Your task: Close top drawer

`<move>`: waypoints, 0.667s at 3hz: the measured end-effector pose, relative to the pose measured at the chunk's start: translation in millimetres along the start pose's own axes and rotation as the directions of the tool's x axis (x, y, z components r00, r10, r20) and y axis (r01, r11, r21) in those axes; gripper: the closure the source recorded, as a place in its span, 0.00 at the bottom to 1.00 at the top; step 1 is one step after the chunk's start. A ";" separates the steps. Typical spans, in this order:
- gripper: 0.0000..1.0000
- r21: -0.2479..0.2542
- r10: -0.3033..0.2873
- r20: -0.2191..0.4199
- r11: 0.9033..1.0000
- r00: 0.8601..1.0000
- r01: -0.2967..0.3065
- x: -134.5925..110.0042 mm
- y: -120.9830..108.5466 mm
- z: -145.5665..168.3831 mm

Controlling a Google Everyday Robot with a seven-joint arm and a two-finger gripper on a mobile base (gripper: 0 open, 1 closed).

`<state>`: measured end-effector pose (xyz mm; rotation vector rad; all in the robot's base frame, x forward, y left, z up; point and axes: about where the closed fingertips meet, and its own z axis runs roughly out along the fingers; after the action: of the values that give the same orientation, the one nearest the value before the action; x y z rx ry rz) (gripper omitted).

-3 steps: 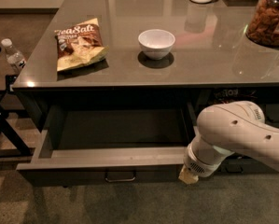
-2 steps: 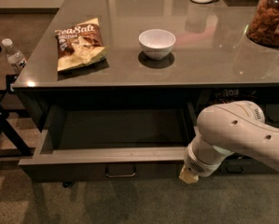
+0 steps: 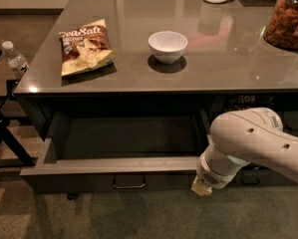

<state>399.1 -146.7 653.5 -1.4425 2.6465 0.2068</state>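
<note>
Little changes since earlier frame: top drawer (image 3: 123,143) front sits slightly nearer bench (image 3: 138,73), arm stays almost in same place. Drawer is pulled out wide below bench top, long axis left-right, pull (image 3: 129,184) at middle of front. Claw (image 3: 202,185) is low at right end of front, seems touching it; wide or narrow, cannot tell. Drawer box lies behind claw, so push should go straight toward bench, I judge.
</note>
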 end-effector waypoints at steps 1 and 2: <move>0.13 0.000 0.000 0.000 1.000 1.000 0.000 0.0 0.0 0.0; 0.00 0.000 0.000 0.000 1.000 1.000 0.000 0.0 0.0 0.0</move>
<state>399.1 -146.7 653.5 -1.4426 2.6464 0.2067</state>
